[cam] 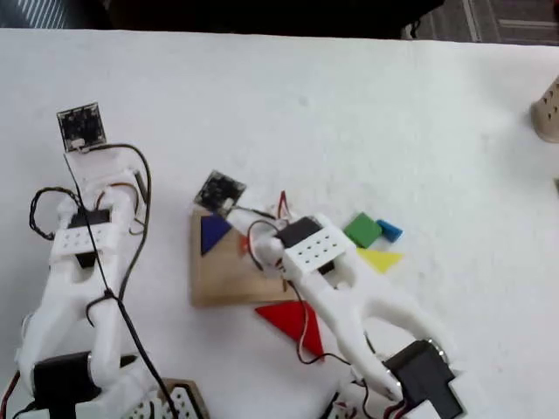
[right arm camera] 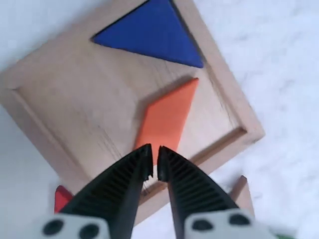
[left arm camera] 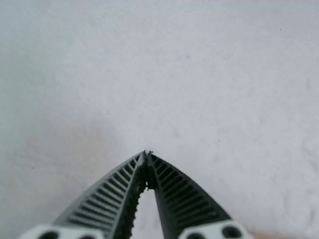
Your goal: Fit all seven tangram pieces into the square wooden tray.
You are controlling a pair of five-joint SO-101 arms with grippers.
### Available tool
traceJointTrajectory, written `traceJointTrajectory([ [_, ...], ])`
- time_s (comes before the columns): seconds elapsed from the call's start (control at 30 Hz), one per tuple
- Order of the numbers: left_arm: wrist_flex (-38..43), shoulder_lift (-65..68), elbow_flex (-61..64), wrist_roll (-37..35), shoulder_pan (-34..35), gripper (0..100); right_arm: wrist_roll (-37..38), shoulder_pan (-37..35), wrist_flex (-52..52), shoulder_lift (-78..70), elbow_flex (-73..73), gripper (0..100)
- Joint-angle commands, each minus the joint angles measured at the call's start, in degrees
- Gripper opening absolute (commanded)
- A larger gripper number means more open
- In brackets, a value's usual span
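The square wooden tray (cam: 214, 284) lies at mid-table, with a large blue triangle (cam: 212, 231) in its far corner (right arm camera: 149, 32). An orange parallelogram (right arm camera: 167, 117) lies flat on the tray floor (right arm camera: 75, 109). My right gripper (right arm camera: 152, 152) hovers over the tray, jaws almost together, tips at the orange piece's near end; whether they touch it is unclear. Outside the tray lie a red triangle (cam: 293, 321), a yellow triangle (cam: 381, 258), a green square (cam: 362, 230) and a small blue piece (cam: 389, 231). My left gripper (left arm camera: 147, 154) is shut over bare white table.
The left arm (cam: 83, 236) stands well left of the tray. A beige perforated object (cam: 548, 109) is at the right edge. A wooden-edged item (cam: 183, 397) lies at the front between the arm bases. Cables trail around both arms.
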State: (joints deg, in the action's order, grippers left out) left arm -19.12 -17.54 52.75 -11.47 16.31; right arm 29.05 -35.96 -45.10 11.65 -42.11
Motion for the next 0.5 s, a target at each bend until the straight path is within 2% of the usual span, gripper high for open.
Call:
traceJointTrajectory([
  [0.0, 1.6, 0.0, -2.0, -0.3, -0.4, 2, -3.0, 1.5, 0.4, 2.4, 2.7, 2.2],
  [0.13, 1.5, 0.0, -2.0, -0.3, -0.4, 2, -3.2, 1.6, 3.0, -0.1, 2.7, 5.0],
  [0.27, 1.5, 0.0, -2.0, -0.3, -0.4, 2, -3.5, 1.3, 4.6, -7.2, 4.4, 17.9],
  [0.33, 1.5, 0.0, -2.0, -0.3, -0.4, 2, -3.3, 0.4, 2.5, -10.5, 7.3, 22.4],
  [0.47, 1.5, 0.0, -2.0, -0.3, -0.4, 2, -3.1, -2.1, -3.6, -16.1, 13.3, 22.9],
])
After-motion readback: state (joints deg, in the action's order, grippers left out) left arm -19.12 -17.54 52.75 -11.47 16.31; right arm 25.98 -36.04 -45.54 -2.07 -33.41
